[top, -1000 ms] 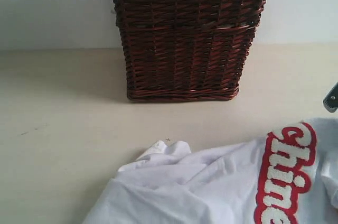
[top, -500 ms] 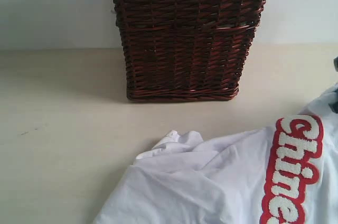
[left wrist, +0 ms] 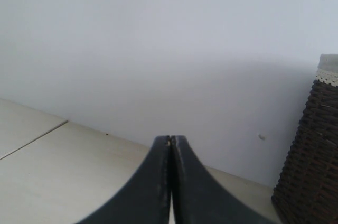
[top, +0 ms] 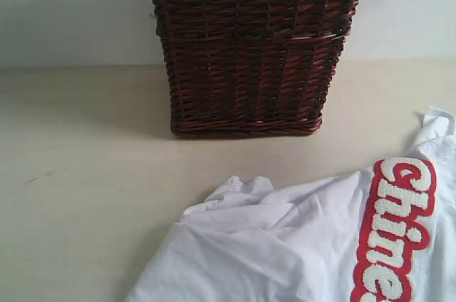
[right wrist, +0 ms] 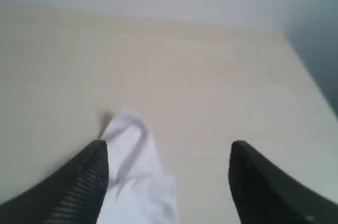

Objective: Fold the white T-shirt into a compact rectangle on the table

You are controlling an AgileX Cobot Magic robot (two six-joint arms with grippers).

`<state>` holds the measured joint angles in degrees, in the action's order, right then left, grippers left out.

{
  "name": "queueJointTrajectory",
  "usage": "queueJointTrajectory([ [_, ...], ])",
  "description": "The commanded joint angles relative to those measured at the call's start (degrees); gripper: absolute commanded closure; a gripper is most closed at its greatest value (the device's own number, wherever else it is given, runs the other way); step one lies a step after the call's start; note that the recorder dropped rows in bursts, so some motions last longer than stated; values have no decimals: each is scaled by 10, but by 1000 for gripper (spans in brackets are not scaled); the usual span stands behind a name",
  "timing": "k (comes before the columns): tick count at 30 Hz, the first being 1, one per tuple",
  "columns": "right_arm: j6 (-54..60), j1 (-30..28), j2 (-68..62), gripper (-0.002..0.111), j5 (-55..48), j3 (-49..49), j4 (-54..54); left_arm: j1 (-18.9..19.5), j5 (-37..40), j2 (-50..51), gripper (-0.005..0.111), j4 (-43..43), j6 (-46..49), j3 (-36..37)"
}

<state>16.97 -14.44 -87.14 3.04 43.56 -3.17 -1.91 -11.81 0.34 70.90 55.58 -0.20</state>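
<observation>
Lying crumpled on the table, the white T-shirt occupies the near right part of the exterior view, red-outlined lettering facing up, one corner raised at the far right edge. The wicker basket stands behind it, apart from the cloth.

Right gripper: jaws spread wide, holding nothing. A corner of the shirt lies flat on the table below and beyond the fingers, clear of both.

Left gripper: jaws pressed together, empty, raised above the table and facing the wall, the basket at the side of its view. No shirt appears near it.

Neither gripper shows in the exterior view.
</observation>
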Motion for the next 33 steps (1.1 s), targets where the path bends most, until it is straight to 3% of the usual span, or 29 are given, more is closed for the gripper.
queueJointTrajectory([
  [1,67,23,63,47,-236,-33,-1,2,2,-3,107,-2,1,2],
  [5,257,47,100,47,-334,-96,-120,2,2,-3,107,-2,1,2],
  [11,537,51,159,50,-378,-185,-384,2,2,-3,107,-2,1,2],
  [18,549,51,177,92,-346,-194,-399,2,2,-3,107,-2,1,2],
  [21,549,51,178,104,-344,-194,-399,2,2,-3,107,-2,1,2],
  [23,549,51,178,108,-344,-194,-399,2,2,-3,107,-2,1,2],
  [33,549,51,178,108,-340,-194,-398,2,2,-3,107,-2,1,2],
])
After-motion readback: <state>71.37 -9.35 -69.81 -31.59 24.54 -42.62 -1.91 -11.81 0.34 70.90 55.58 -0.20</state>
